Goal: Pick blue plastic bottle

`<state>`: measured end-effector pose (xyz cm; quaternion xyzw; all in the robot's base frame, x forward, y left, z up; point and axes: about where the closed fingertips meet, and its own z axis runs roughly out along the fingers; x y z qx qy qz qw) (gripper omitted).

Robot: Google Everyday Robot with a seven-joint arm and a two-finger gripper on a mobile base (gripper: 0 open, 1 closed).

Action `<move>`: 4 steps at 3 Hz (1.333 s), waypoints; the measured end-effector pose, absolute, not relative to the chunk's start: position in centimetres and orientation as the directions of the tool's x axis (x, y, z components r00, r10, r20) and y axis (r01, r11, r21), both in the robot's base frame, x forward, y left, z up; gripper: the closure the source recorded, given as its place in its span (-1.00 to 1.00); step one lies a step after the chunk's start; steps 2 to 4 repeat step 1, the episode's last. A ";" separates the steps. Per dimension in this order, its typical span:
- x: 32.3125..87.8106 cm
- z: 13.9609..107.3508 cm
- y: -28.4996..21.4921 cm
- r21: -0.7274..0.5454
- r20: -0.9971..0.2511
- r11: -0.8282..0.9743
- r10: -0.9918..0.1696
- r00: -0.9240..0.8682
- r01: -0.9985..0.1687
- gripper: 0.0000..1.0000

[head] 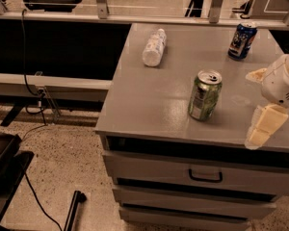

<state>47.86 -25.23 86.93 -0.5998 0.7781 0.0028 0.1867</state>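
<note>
Hand at right edge of cabinet, blue plastic bottle lying far left

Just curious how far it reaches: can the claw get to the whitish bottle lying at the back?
Probably yes. The claw hovers at the front right; the blue plastic bottle lies back left, nothing on top. Only the green can stands roughly between them, likely passable overhead.

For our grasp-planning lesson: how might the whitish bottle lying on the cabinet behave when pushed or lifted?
Lying on its side, the blue plastic bottle would probably roll if nudged sideways. Its translucent plastic suggests light and squeezable. The open gripper hangs far right, apart.
</note>
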 end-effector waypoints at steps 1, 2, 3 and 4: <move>47.9 86.9 -25.2 -0.220 -0.294 0.280 -0.932 -0.211 -0.934 -1.00; 47.9 86.9 -25.2 -0.220 -0.294 0.280 -0.932 -0.211 -0.934 -1.00; 47.9 86.9 -25.2 -0.220 -0.294 0.280 -0.932 -0.211 -0.934 -1.00; 47.9 86.9 -25.2 -0.220 -0.294 0.280 -0.932 -0.211 -0.934 -1.00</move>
